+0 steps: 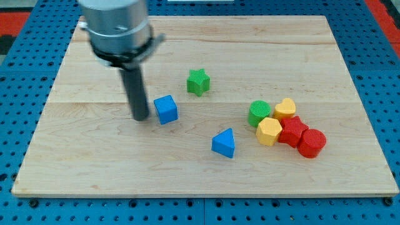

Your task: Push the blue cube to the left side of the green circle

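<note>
The blue cube [166, 109] sits on the wooden board [94, 150], left of centre. The green circle [259, 113] is a round green block toward the view's right, touching a cluster of other blocks. My tip [141, 118] rests on the board just left of the blue cube, a small gap away or barely touching it. The dark rod rises from the tip to the grey arm body at the view's top left.
A green star [198, 82] lies up and right of the blue cube. A blue triangle [224, 143] lies between cube and circle, lower down. A yellow heart [285, 108], yellow hexagon [269, 131] and two red blocks [302, 137] crowd the circle's right and lower sides.
</note>
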Robot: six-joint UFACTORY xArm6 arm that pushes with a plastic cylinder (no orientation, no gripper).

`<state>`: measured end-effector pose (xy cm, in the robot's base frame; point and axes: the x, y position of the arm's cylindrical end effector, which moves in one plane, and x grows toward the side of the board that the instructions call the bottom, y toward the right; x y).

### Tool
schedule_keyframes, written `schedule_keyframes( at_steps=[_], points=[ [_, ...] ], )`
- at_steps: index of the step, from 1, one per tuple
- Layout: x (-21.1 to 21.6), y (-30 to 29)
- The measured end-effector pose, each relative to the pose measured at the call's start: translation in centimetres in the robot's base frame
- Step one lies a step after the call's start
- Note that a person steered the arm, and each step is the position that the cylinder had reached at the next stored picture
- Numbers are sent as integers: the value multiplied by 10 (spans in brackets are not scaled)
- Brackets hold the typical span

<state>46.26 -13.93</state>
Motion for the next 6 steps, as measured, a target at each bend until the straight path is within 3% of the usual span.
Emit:
schedule_keyframes(
  at_steps=[1, 2, 4, 5, 6],
  points=[
    [-18, 12],
    [-8, 82],
    [44, 133],
    [44, 165],
    [10, 87]
  ],
)
